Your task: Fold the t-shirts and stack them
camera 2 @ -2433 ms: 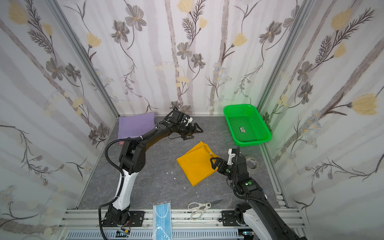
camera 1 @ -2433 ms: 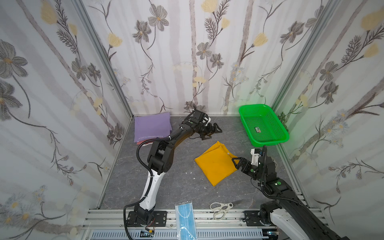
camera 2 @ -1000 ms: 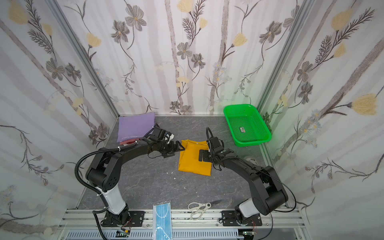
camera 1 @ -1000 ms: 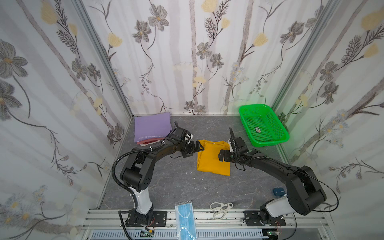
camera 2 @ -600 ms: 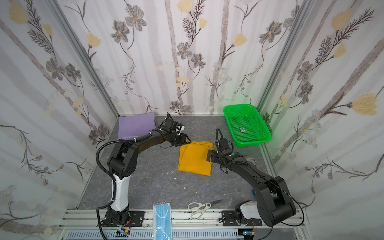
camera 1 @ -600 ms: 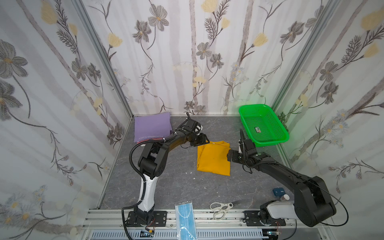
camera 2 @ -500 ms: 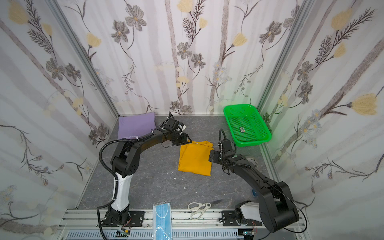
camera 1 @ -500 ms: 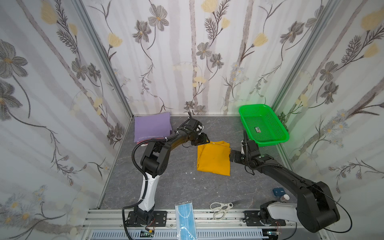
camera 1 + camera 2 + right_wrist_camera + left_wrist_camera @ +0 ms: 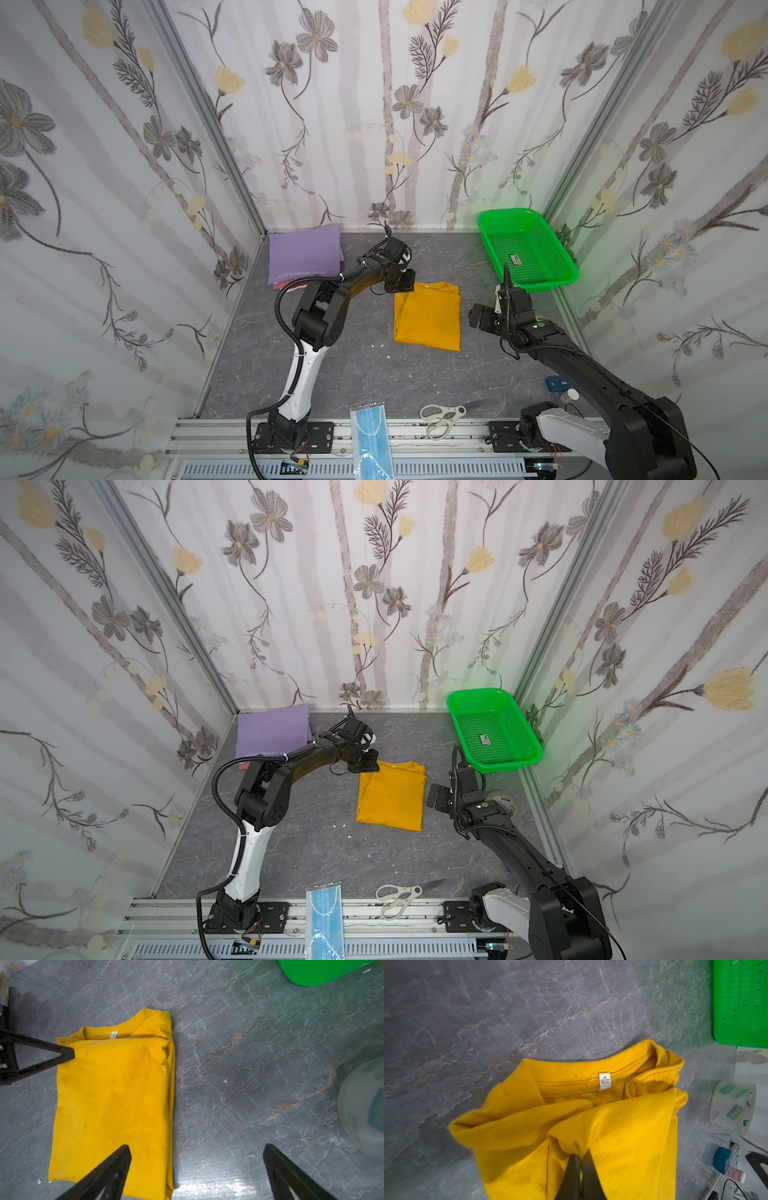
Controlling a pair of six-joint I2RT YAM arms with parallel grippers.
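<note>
Yellow t-shirt (image 9: 428, 320) corner pinched by left end effector (image 9: 581, 1154).

Open table (image 9: 353, 374) in front of yellow t-shirt (image 9: 428, 320); basket (image 9: 525, 249) (tape roll (image 9: 733, 1105) nearby) crowds right.

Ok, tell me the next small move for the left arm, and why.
Probably raise the left end effector slightly and draw the yellow t-shirt toward the lilac t-shirt. Its jaws are shut on a fold near the collar, the shirt looks fully folded, the right end effector hangs open beside it holding nothing, and the lilac one lies folded apart at the back.
</note>
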